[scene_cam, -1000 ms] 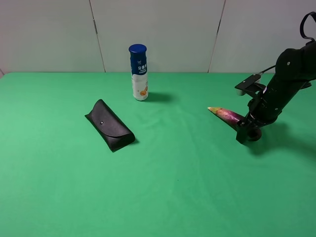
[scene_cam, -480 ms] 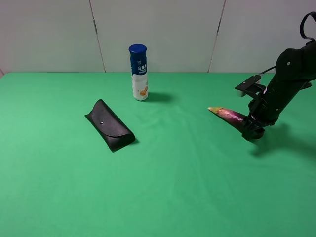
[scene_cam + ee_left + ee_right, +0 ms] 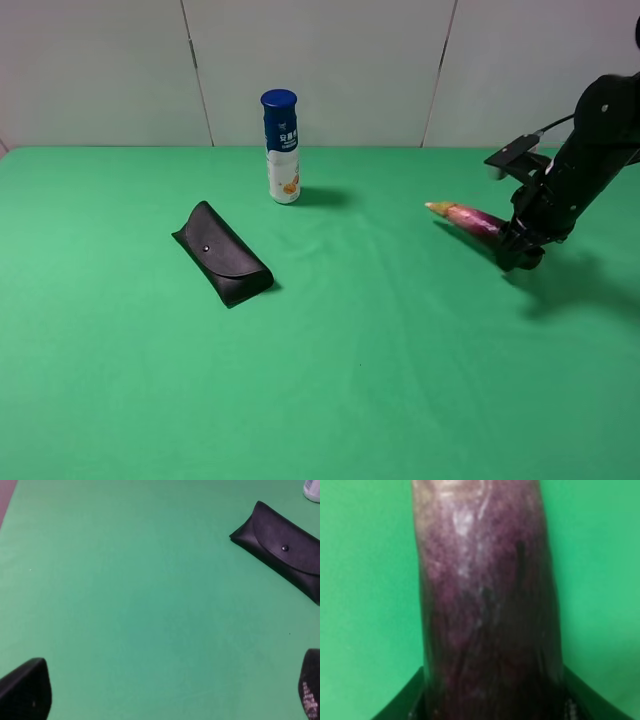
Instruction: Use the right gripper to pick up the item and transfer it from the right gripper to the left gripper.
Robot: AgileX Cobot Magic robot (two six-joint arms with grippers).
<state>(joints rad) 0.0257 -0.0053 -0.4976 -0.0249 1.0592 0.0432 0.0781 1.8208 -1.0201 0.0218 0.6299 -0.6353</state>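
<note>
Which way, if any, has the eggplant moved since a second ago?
Yes. In the right claw, the eggplant has shifted up the high view; its stem tip is nearly level with the bottle's base.

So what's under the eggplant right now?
Only green tablecloth and a shadow show under the eggplant; its rear end and the cloth below that are covered by the right gripper.

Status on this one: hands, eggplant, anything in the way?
Right hand shut on eggplant, stem end raised. Left hand open, holding nothing. Glasses case and bottle well aside, nothing blocking.
</note>
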